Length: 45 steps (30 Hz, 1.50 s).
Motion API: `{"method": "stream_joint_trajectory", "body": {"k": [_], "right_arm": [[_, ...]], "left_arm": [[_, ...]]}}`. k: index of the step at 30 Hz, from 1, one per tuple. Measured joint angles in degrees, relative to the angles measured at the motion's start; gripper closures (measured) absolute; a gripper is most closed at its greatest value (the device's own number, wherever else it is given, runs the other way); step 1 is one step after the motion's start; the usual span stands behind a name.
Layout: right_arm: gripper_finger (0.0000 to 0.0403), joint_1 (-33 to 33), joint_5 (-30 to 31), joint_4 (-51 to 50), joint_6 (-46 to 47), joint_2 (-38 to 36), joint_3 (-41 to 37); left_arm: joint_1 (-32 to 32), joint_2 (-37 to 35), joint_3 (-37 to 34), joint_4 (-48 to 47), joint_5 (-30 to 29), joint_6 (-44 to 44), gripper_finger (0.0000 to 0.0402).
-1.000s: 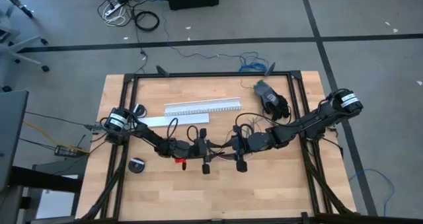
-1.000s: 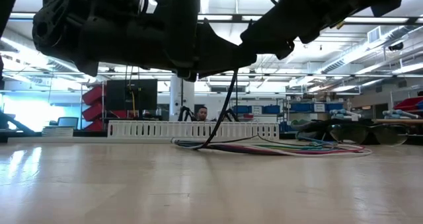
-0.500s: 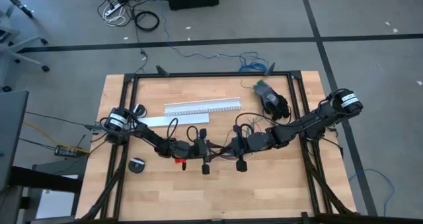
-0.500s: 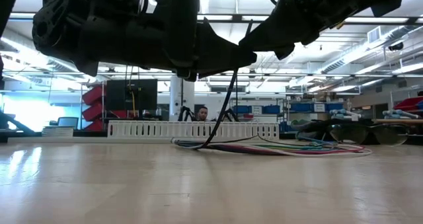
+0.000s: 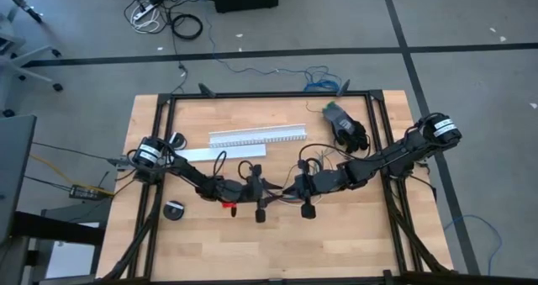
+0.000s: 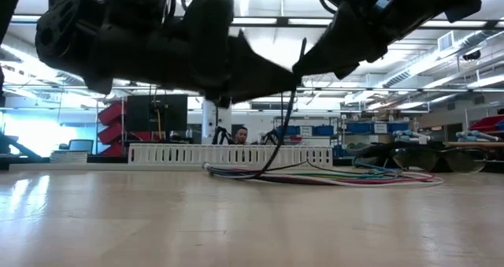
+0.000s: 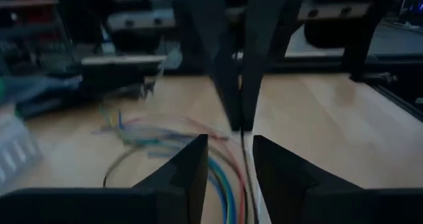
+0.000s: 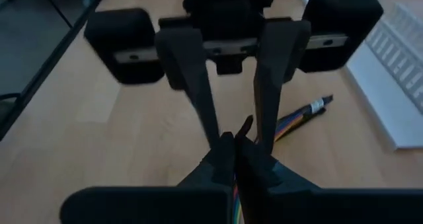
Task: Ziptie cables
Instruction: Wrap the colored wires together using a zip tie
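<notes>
High view shows you both grippers meeting tip to tip above the desk (image 5: 353, 251) centre. Right gripper (image 8: 232, 151) jaws are pinched together on the ziptie (image 6: 293, 101); left gripper (image 7: 230, 159) jaws stand partly open around it. The cables (image 6: 331, 175) lie on the desk below.

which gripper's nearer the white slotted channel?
Left, slightly. The left gripper sits just below the white slotted channel's right half. The right gripper is beside it, further right, past the channel's midline.
</notes>
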Motion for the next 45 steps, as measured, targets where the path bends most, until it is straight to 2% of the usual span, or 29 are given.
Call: {"method": "stream_joint_trajectory", "body": {"k": [3,9,13,15,18,21,23,31,39,45], "right_arm": [[0.0402,0.00,-0.04,-1.71,1.03,0.00,0.00],[0.0402,-0.10,-0.20,-1.97,0.98,0.00,0.00],[0.0402,-0.93,-1.23,-1.95,0.96,0.00,0.00],[0.0403,-1.47,-1.89,-1.81,0.94,0.00,0.00],[0.0403,-2.39,-3.75,-1.46,0.94,0.00,0.00],[0.0403,-2.98,-4.72,-1.60,0.94,0.00,0.00],[0.0403,-3.19,-5.37,-1.62,0.92,0.00,0.00],[0.0403,-4.14,-6.99,-1.61,0.33,0.00,0.00],[0.0402,-5.12,-7.82,-1.52,-0.04,0.00,0.00],[0.0402,-7.91,-16.69,-0.12,1.69,1.33,0.01]], "left_arm": [[0.04,-1.83,-2.82,0.52,-1.89,-2.43,0.0277],[0.13,-10.28,-9.90,0.38,-11.00,-3.82,0.0275],[2.51,-15.59,-12.70,-5.25,-13.54,-4.87,0.0275],[5.21,-17.06,-12.57,-11.60,-11.20,-6.99,0.0275],[9.19,-17.06,-11.38,-20.24,-3.41,-8.61,0.0275],[11.54,-16.92,-9.98,-27.57,3.69,-8.67,0.0275],[11.98,-16.91,-9.32,-30.91,5.82,-8.48,0.0275],[12.24,-16.87,-6.84,-44.21,5.53,-6.99,0.0275],[12.14,-16.86,-6.83,-45.89,5.23,-7.61,0.0275],[12.00,-16.86,-6.83,-46.59,5.28,-8.87,0.0275]]}}
